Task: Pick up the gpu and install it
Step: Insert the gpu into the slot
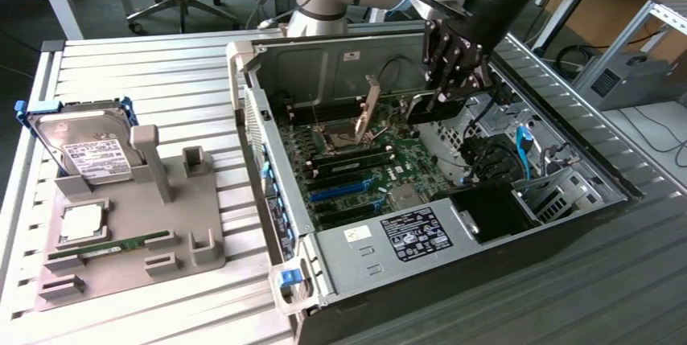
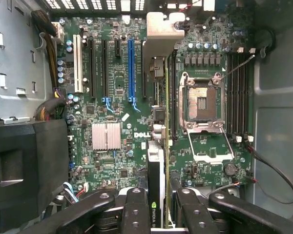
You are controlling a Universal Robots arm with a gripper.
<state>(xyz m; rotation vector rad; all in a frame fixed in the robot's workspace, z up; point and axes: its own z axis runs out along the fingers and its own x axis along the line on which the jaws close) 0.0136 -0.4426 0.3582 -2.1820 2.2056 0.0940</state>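
While in the pincer (image 2: 158, 217), gpu (image 2: 156, 168) inside case (image 1: 311, 59)

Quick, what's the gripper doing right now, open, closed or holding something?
Gripper: closed on the gpu, holding it edge-on above the motherboard.

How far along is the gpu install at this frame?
Done: the gpu is picked up, clamped in the gripper. In hand: it hangs inside the open case, over the motherboard beside the processor socket. Left: seating it; its bracket stands tilted above the board, so it does not look slotted in.
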